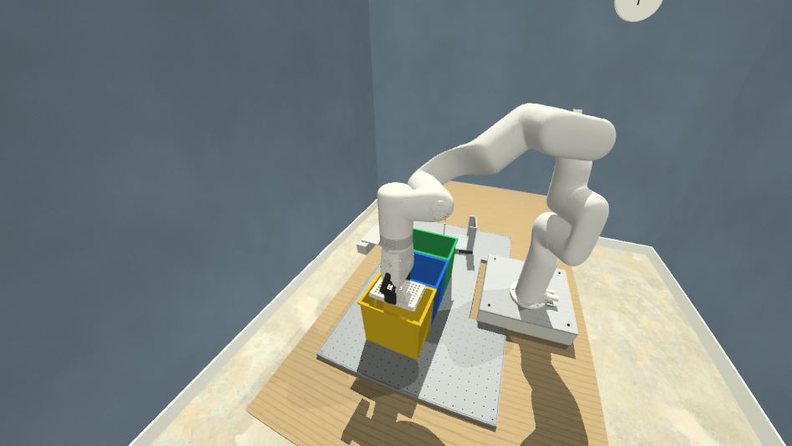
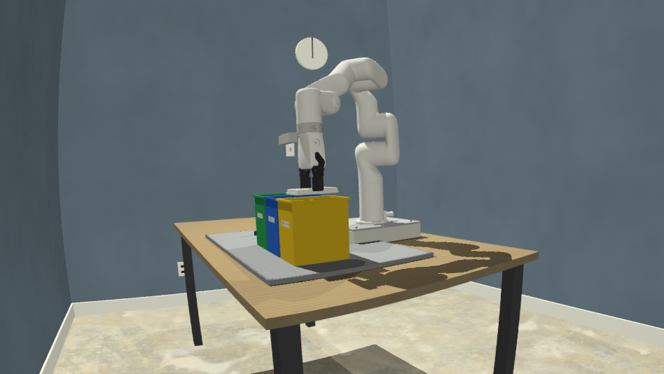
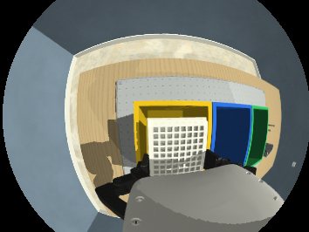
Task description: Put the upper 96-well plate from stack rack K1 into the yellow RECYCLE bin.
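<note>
Clamped on the white plate (image 2: 312, 190), our gripper (image 2: 312, 178) holds it level just above the yellow bin (image 2: 316, 230), which stands upright beside the blue bin (image 1: 429, 271) and the green bin (image 1: 434, 241).

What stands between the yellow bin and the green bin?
The blue bin stands between the yellow bin and green bin; the top view shows it.
</note>
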